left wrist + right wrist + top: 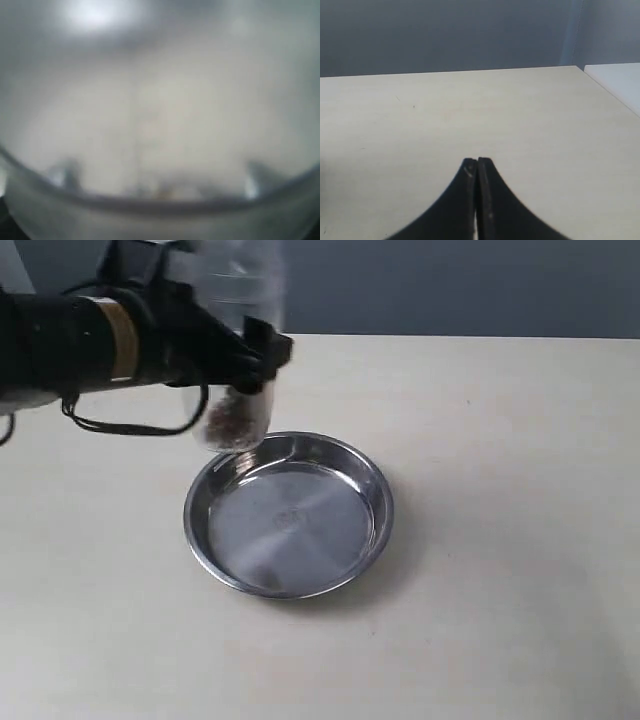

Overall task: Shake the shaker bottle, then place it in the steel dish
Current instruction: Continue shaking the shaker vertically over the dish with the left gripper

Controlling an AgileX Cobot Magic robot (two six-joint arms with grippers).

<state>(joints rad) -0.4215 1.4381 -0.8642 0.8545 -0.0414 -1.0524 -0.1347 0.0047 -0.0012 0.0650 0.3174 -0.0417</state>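
Your left tool (250, 358) grips the shaker bottle (238, 415), its jaws spread wide around it. The bottle is roughly upright and motion-blurred, with brownish beads at its base. It hangs at the eleven o'clock edge of the steel dish (290, 525), which sits on the desk (500, 540). You cannot tell whether bottle and rim touch. Your right tool (477, 165) is pinched closed, empty, above bare desk.
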